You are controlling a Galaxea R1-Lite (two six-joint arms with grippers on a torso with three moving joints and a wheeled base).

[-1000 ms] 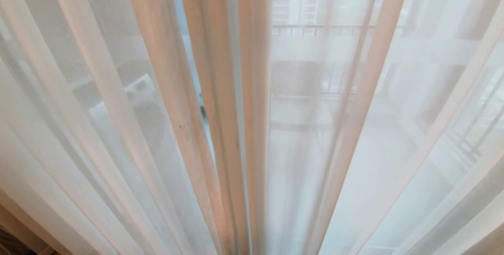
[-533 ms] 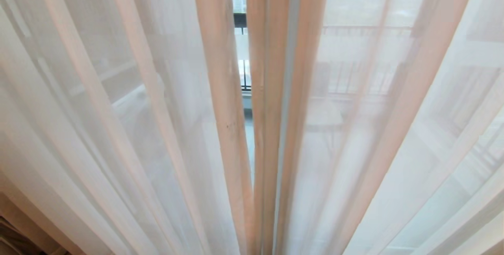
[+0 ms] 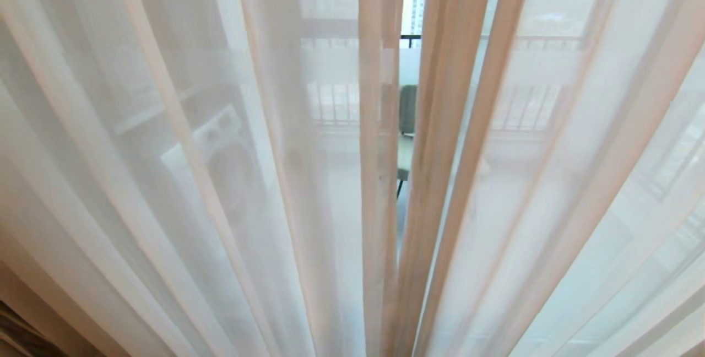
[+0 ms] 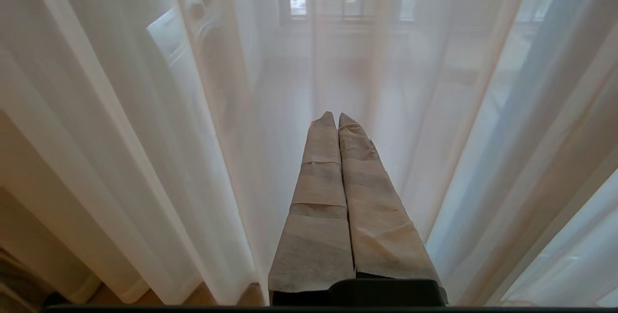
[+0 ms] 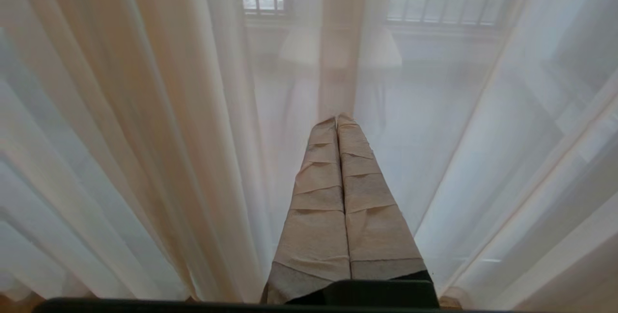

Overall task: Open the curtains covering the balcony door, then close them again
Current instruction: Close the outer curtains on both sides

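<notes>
There are no words, numbers, labels or signs to read in any of the views.
</notes>
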